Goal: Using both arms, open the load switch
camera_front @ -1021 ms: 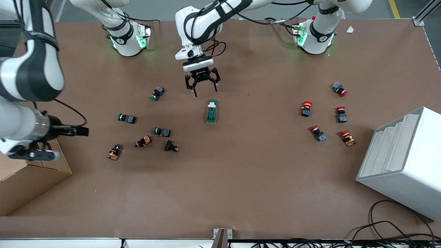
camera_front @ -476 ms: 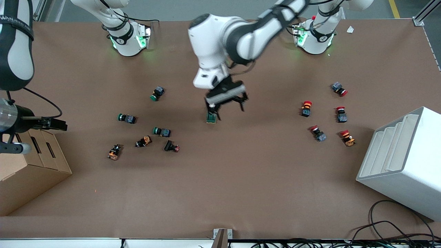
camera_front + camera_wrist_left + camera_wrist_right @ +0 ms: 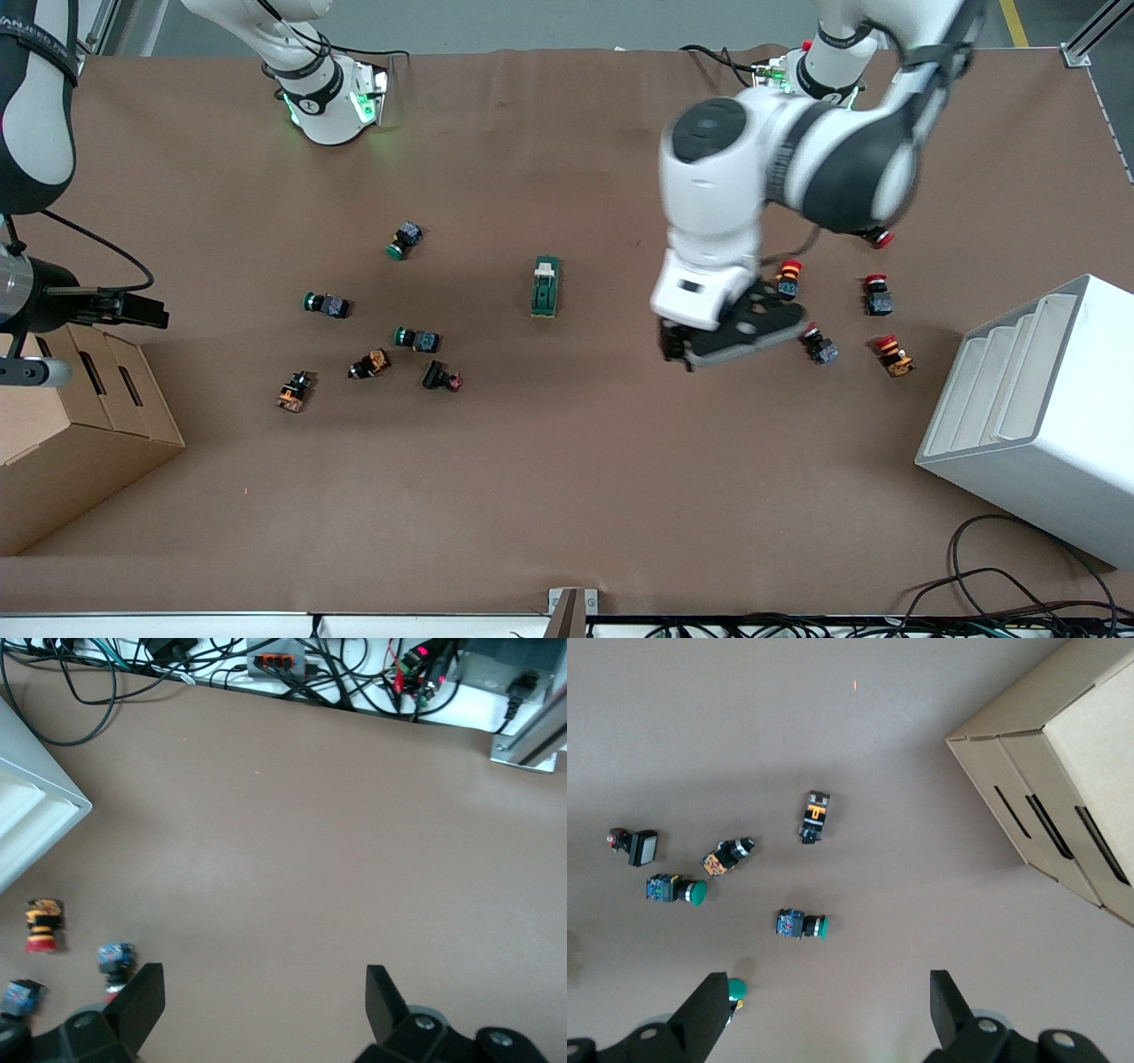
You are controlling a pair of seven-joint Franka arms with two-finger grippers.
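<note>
**Fingers spread, both grippers empty**

Left gripper (image 3: 257,1005): over bare table beside red push buttons (image 3: 788,276). Right gripper (image 3: 819,1010): over the table beside the green push buttons. Load switch (image 3: 545,286): flat mid-table, untouched, apart from both.

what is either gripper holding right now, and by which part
Nothing. Left gripper is open over bare table, right gripper open over the table beside the green push buttons; load switch lies untouched.
</note>
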